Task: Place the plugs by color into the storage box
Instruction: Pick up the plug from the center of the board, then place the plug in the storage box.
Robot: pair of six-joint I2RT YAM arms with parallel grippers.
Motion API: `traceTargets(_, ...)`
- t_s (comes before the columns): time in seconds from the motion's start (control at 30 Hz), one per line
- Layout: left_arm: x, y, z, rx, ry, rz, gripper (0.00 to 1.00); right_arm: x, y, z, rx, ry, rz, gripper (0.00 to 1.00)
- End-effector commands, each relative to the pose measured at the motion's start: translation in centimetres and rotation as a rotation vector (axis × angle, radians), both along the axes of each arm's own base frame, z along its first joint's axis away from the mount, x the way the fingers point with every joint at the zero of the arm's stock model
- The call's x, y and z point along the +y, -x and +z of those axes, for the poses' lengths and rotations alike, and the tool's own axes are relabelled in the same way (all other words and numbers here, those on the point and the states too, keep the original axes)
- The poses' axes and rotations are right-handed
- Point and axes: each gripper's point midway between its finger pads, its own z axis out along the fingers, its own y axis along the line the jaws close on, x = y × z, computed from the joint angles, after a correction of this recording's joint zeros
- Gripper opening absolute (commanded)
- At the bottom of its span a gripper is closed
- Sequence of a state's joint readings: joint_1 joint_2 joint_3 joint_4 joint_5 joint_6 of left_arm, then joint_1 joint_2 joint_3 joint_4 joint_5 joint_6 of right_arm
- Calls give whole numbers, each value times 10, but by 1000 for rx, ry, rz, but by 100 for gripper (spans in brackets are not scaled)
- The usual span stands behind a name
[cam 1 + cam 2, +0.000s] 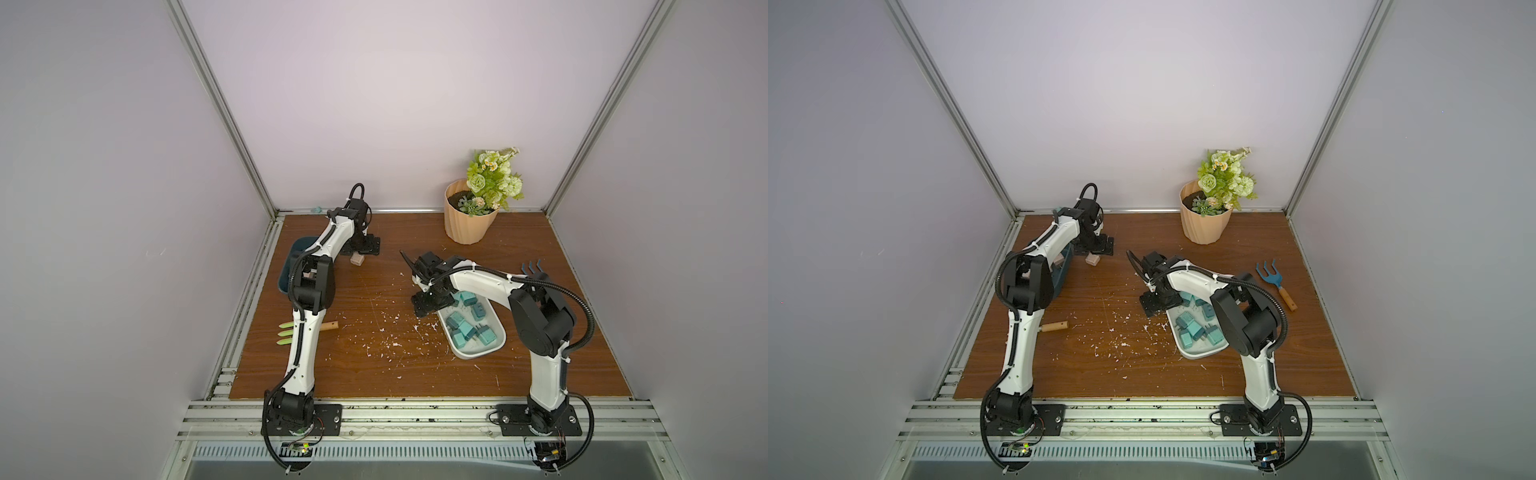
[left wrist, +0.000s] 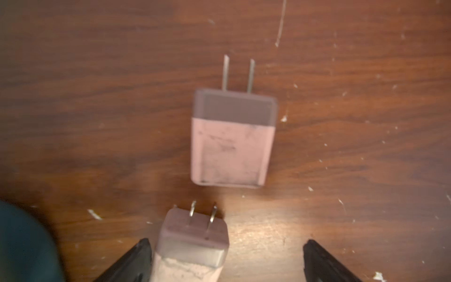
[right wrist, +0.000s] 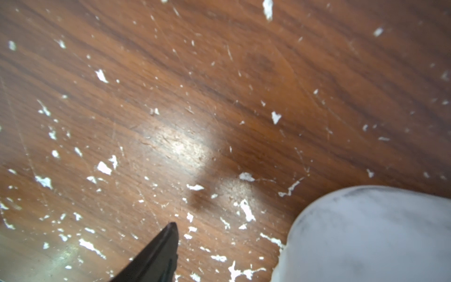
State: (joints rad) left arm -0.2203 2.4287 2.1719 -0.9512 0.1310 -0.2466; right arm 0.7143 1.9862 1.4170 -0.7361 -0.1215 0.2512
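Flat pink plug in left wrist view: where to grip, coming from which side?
Probably the pale body of the flat pink plug, pinched across its two long side faces, coming straight down. It lies flat on the table with both sides free; the prongs stick out of the darker end, so stay off that end. The second pink plug sits off its rear end: keep clear.

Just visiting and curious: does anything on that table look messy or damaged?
Yes: white flecks litter the table, thickest mid-table. One pinkish plug lies loose on the wood, and another plug between the left gripper's open jaws has a crumbly, chipped casing.
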Motion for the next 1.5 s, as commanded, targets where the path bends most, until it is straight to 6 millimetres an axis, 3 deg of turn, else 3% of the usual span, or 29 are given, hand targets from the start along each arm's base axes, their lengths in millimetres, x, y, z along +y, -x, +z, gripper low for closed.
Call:
traceTargets(0.0,-1,11,-2,36,-5,-4,95,-1,24,-30,105,31,11,80)
traceTargets(0.13,1,15,3,35,-13,12,88,0,24,-31,106,27,9,80)
traceTargets(0.23,5,19,-5,54,-29,27,82,1,23,-31,105,24,8,80)
traceTargets(0.57,16,26,-13,73,-85,44,47,-3,26,-30,102,30,3,80)
traceTargets(0.7,19,26,-1,49,-99,47,46,-2,25,-30,103,28,3,80)
traceTargets(0.9,24,20,44,-35,-69,79,47,0,24,-29,100,23,2,80)
traceTargets(1.0,43,18,70,-78,-44,126,48,2,24,-29,99,17,3,80)
traceTargets(1.17,99,23,102,-130,-60,229,49,4,24,-30,101,15,12,80)
traceTargets(1.3,140,36,103,-118,-95,280,49,8,24,-30,100,15,23,80)
traceTargets(1.47,177,53,86,-61,-142,333,50,9,23,-30,99,16,32,79)
